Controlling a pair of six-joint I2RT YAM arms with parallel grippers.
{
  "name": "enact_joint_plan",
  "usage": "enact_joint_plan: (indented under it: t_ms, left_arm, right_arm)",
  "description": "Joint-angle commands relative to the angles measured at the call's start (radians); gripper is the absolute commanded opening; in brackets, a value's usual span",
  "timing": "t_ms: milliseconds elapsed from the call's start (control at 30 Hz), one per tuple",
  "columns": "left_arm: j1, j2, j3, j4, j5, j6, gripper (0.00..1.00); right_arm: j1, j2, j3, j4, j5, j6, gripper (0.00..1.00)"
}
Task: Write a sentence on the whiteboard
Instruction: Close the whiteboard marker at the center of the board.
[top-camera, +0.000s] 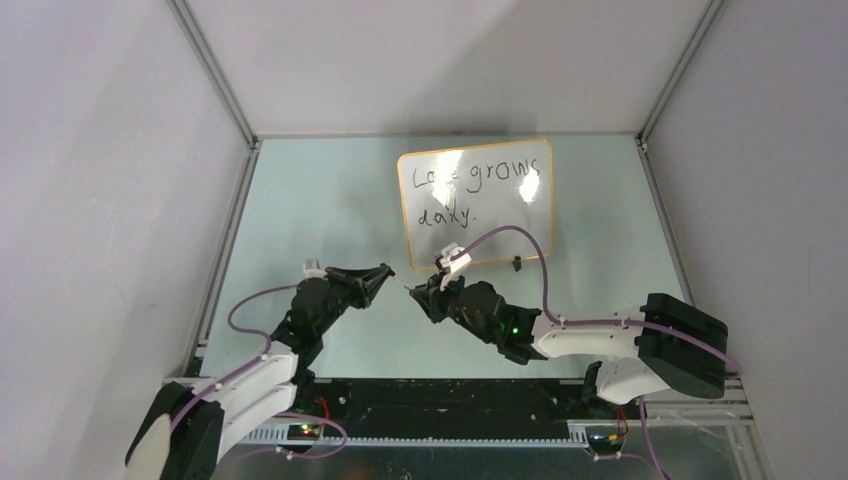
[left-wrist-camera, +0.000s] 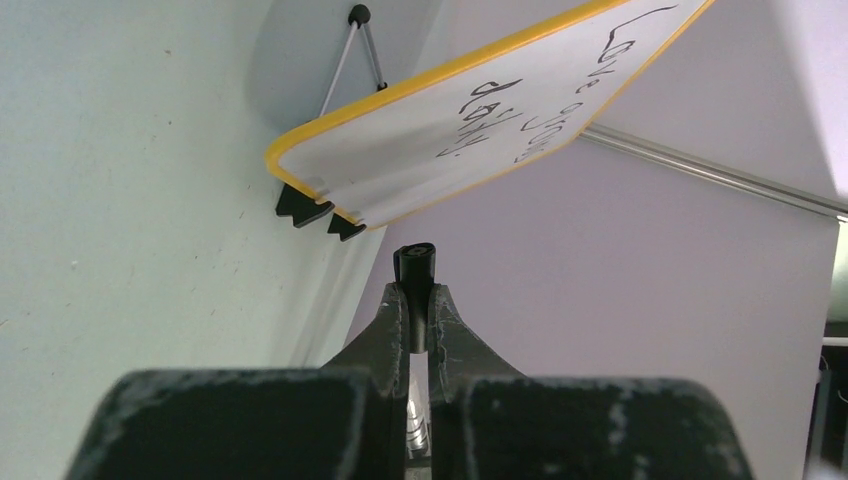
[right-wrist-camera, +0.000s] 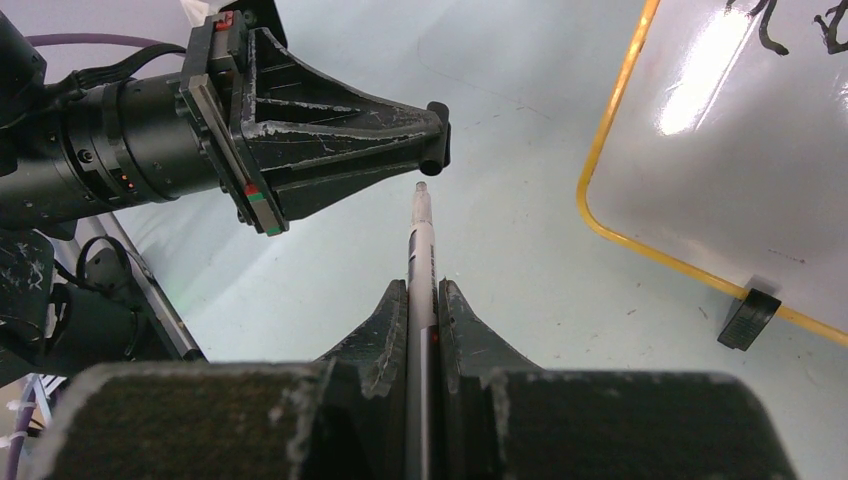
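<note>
The whiteboard (top-camera: 476, 205) stood toward the back of the desk (top-camera: 320, 210), a little right of the middle, with the sentence (top-camera: 480, 185) on it in two lines, one above the other. In front of the board's near-left corner, the left pincer (top-camera: 385, 275) and the right pincer (top-camera: 412, 292) faced each other tip to tip, near but apart. A cap (left-wrist-camera: 414, 262) sat between the left pincer's fingers. A marker (right-wrist-camera: 422, 250) lay between the right's, its tip just beside the cap.
</note>
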Motion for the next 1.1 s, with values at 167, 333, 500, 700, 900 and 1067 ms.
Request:
enact_joint_plan:
  t_ms: [167,333,500,700,900,1067]
  left_arm:
    - [-0.003,-0.048,-0.01,-0.025,0.005,-0.015,0.0]
    - [-0.003,-0.058,-0.012,-0.038,0.002,-0.011,0.0]
    - [-0.006,-0.062,-0.01,-0.059,0.007,-0.005,0.0]
    - [-0.015,-0.069,-0.011,-0.055,0.003,-0.006,0.0]
    - [-0.021,-0.065,-0.01,-0.055,0.004,-0.009,0.0]
    - [-0.026,-0.066,-0.019,-0.05,0.002,-0.01,0.0]
  right_arm:
    - [-0.004,0.003,0.037,0.012,0.015,0.003,0.0]
    - [-0.004,0.002,0.037,0.012,0.016,0.002,0.0]
    - [-0.004,0.003,0.036,0.015,0.015,0.002,0.0]
    - [-0.004,0.008,0.041,0.015,0.013,0.003,0.0]
    - [-0.004,0.01,0.046,0.009,0.014,0.003,0.0]
    - [-0.004,0.011,0.046,0.009,0.015,0.004,0.0]
